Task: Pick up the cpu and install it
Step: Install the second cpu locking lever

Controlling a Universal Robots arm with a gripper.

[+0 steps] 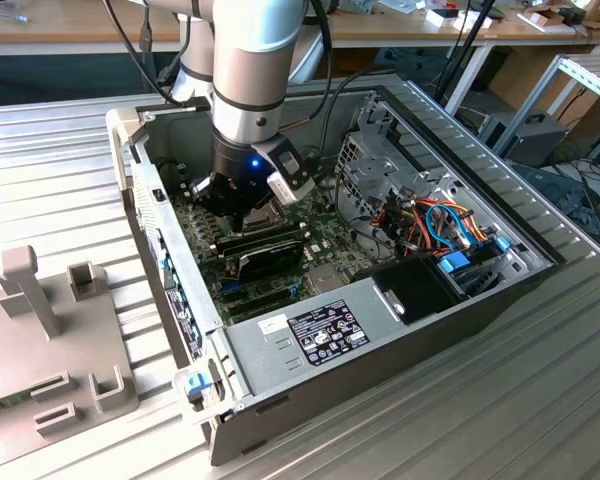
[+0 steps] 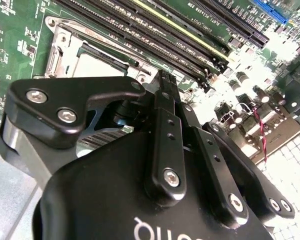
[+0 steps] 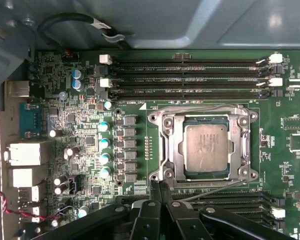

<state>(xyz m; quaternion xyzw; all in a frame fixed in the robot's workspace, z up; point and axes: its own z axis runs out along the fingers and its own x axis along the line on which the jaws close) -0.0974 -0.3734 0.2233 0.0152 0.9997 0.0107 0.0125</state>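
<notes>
The cpu [image 3: 206, 148], a small square chip with a dull silvery top, lies flat inside the socket [image 3: 162, 150] on the green motherboard, with the metal frame around it. My gripper [image 3: 159, 185] is beside the socket's edge, a short way off the chip and not touching it. Its two black fingers are pressed together with nothing between them. In the second wrist view the shut fingertips [image 2: 163, 76] point toward the socket frame [image 2: 65, 47]. In the exterior view the gripper [image 1: 242, 208] hangs low inside the open computer case [image 1: 280, 340].
Long black memory slots [image 3: 190, 67] run along both sides of the socket. Capacitors and rear ports [image 3: 30, 152] crowd one end of the board. A drive cage with coloured cables [image 1: 440, 225] and the power supply [image 1: 320, 330] fill the case's other end. A grey fixture [image 1: 50, 340] stands on the table.
</notes>
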